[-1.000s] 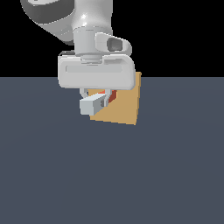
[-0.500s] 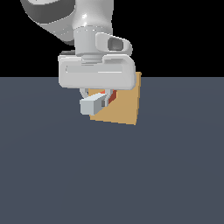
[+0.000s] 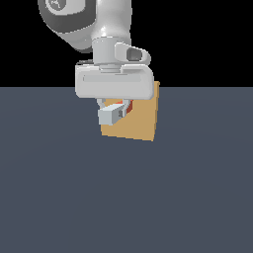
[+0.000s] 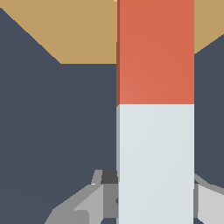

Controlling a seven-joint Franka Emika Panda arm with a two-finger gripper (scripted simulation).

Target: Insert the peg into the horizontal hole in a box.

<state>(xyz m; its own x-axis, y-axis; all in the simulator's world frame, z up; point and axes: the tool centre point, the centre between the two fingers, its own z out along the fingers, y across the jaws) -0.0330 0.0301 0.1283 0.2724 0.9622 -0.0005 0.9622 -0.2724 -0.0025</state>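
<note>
Misalignment is the risk: the gripper (image 3: 117, 111) grasps the peg (image 4: 155, 109) by its pale end, orange end reaching the box (image 3: 141, 118). The hole is hidden, perhaps already entered; a slight tilt would jam it.

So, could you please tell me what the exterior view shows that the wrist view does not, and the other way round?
Only the exterior view shows the white arm above the scene and the box's right and lower edges against the dark floor.

Only the wrist view shows the peg along its length, with a sharp line where orange-red meets pale grey-white, and the fingers closed on its pale end.

Both show the peg held in the gripper, its orange-red end toward the tan box. The hole is visible in neither.
</note>
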